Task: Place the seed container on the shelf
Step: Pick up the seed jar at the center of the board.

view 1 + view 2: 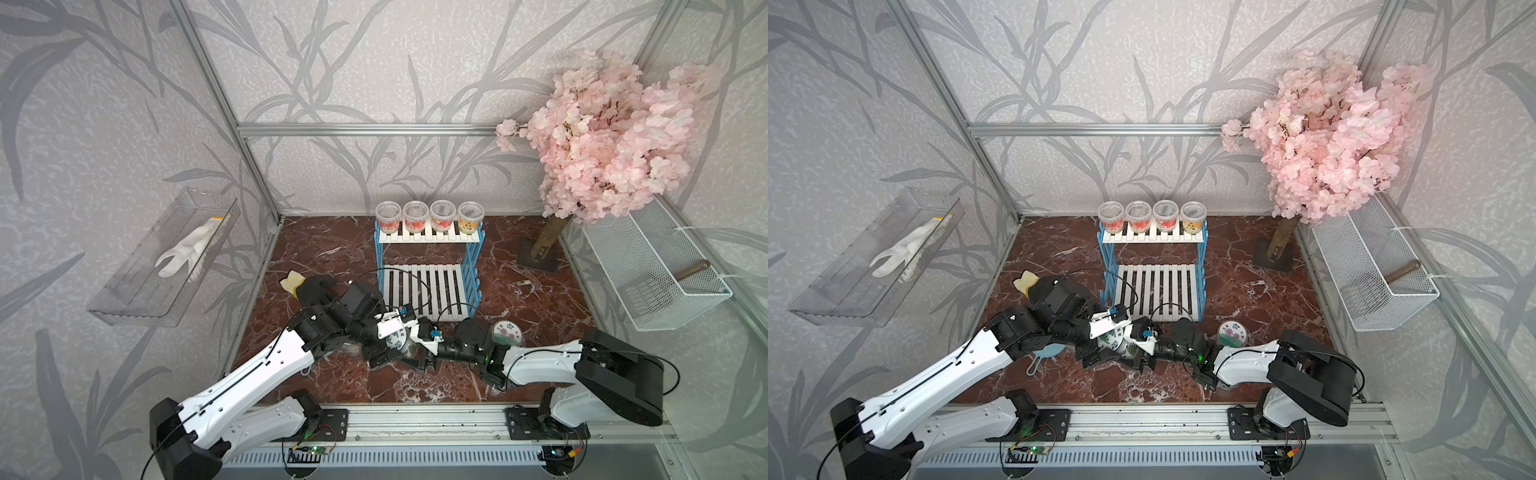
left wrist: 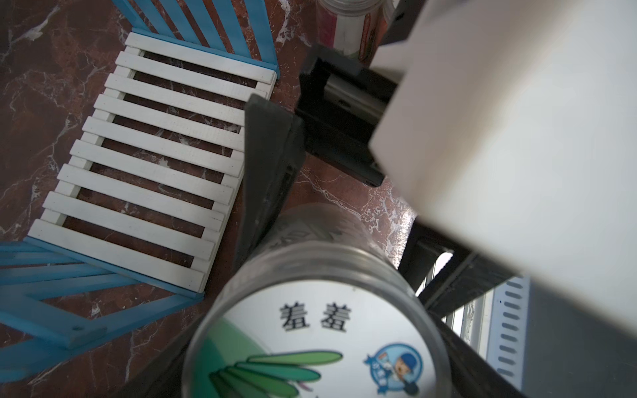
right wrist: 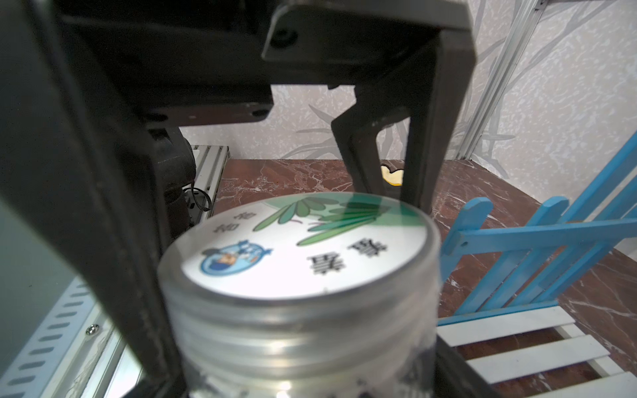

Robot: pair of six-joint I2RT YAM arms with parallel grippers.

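**White-lidded clear plastic seed container [image 3: 303, 248] flanked by left gripper [image 2: 337, 220] and right gripper [image 3: 303, 341]**

Both pairs of jaws are set around it; whether it is pinched cannot be told. The blue-framed, white-slatted shelf [image 1: 430, 237] is seen just beyond the grippers.

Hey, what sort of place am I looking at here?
Probably a staged garden-corner booth for robot trials, not a real room: bare aluminium frame, an artificial pink blossom tree, and a small shelf of jars before two robot arms.
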